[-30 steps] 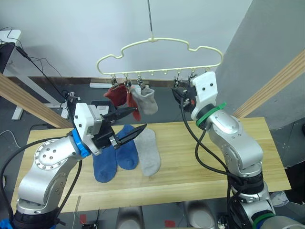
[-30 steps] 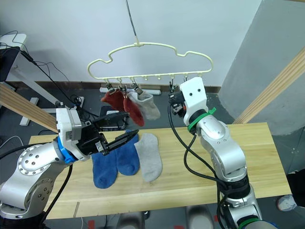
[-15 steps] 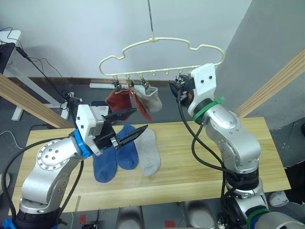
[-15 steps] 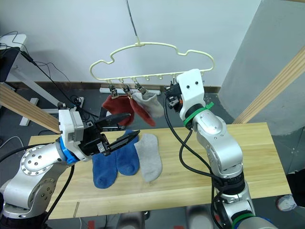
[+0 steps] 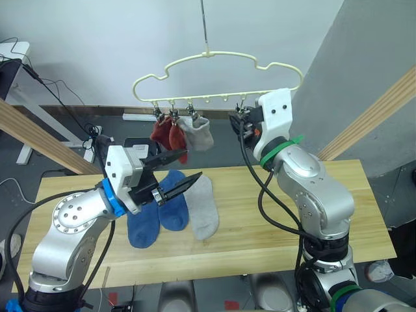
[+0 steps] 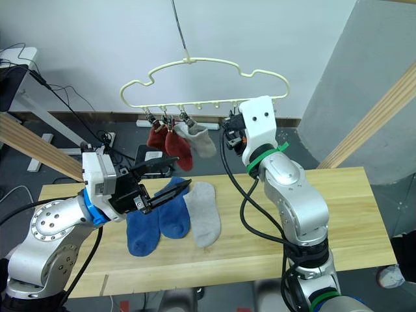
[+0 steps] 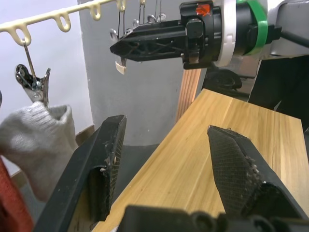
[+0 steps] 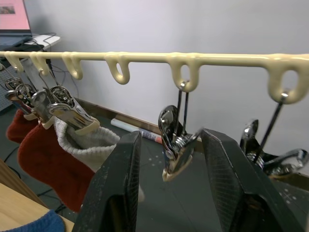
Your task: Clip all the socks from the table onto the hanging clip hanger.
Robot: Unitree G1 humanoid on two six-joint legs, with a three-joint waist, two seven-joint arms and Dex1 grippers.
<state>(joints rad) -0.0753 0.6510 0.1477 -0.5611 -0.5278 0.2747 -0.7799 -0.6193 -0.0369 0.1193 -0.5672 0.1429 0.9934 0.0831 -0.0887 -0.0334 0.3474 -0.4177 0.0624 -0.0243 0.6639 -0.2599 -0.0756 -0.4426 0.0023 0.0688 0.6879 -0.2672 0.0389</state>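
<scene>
The cream-yellow clip hanger [image 5: 214, 62] hangs over the table's [image 5: 273, 221] far edge. Two rust red socks [image 5: 168, 132] and a grey sock [image 5: 197, 133] are clipped at its left end. Two blue socks [image 5: 159, 211] and a grey sock [image 5: 204, 208] lie side by side on the table. My left gripper [image 5: 181, 171] is open and empty, hovering well above the blue socks. My right gripper [image 8: 172, 136] is raised to the hanger's bar and open, its fingers on either side of an empty metal clip [image 8: 174, 145] without pressing it.
Thick wooden frame beams slant at the left [image 5: 39, 140] and right [image 5: 370, 120]. Beside the straddled clip hangs another empty clip [image 8: 263, 152]. Cables and a power strip [image 5: 133, 117] lie on the floor behind the table.
The right gripper has shifted slightly left along the hanger bar to the empty clip. The hanging socks swung right and have settled back. The left gripper has barely moved.
</scene>
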